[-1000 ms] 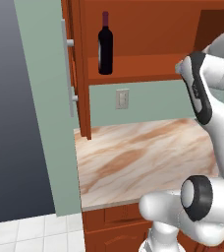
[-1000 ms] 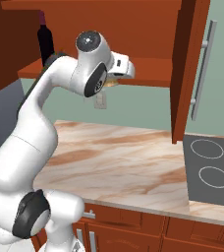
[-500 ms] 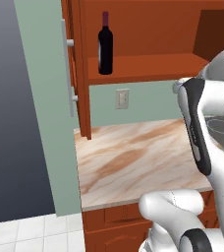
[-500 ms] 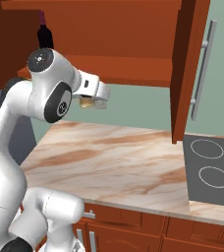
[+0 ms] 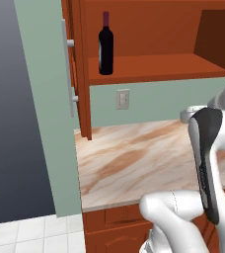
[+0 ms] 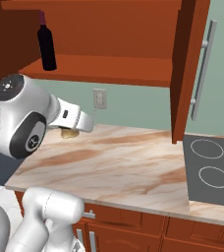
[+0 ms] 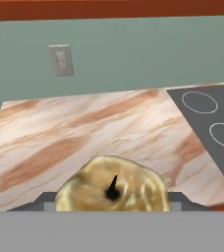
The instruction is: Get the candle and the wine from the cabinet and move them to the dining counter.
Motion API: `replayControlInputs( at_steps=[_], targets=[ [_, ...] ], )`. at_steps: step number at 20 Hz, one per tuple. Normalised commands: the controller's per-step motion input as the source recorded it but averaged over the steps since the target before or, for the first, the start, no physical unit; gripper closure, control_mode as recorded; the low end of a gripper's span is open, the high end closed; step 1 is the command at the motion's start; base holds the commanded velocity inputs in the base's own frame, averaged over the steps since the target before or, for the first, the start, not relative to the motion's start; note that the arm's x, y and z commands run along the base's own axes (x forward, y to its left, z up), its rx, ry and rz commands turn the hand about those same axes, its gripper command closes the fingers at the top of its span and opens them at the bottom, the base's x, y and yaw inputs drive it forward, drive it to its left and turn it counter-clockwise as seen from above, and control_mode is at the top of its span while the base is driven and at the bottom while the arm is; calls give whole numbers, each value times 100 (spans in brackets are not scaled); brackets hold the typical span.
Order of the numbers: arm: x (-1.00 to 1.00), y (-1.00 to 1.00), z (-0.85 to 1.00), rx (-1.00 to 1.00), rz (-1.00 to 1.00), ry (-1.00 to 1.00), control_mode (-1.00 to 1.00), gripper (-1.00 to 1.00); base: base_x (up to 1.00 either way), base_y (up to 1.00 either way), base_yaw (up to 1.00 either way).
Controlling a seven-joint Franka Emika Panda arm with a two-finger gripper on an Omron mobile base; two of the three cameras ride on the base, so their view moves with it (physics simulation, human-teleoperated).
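Note:
The candle (image 7: 112, 189), a squat yellowish-tan lump with a dark wick, sits close up at the bottom of the hand view, and my gripper (image 7: 112, 199) is shut on it. From the right base view the candle (image 6: 70, 133) pokes out under the white hand (image 6: 74, 120), held above the wall counter's left part. The wine (image 5: 105, 44), a dark bottle with a maroon neck, stands upright at the left end of the open cabinet's shelf (image 5: 154, 68); it appears as well as the wine (image 6: 46, 43) in the right base view. The dining counter is out of view.
Below the cabinet lies a marble-patterned wall counter (image 6: 124, 162) with a black stovetop (image 6: 210, 170) at its right. The cabinet's open right door (image 6: 185, 69) with its silver handle hangs over the counter. A wall outlet (image 7: 61, 60) sits on the green backsplash.
The arm has pulled back from the cabinet and come down, carrying the candle leftward in the right base view to just above the counter. The wine has not moved.

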Motion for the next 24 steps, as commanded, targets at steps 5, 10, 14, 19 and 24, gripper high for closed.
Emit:
replayControlInputs(
  at_steps=[5, 10, 14, 19, 24],
  targets=[
    [-49, 19, -25, 3, 0, 6, -100, 100, 0, 0, 0],
    [-14, 32, -24, 1, 0, 1, -100, 100, 0, 0, 0],
    [0, 26, -9, 0, 0, 1, -100, 100, 0, 0, 0],
    [0, 9, -2, 0, 3, 2, -100, 100, 0, 0, 0],
    [0, 1, 0, 0, 3, 1, 100, 100, 0, 0, 0]
  ],
)
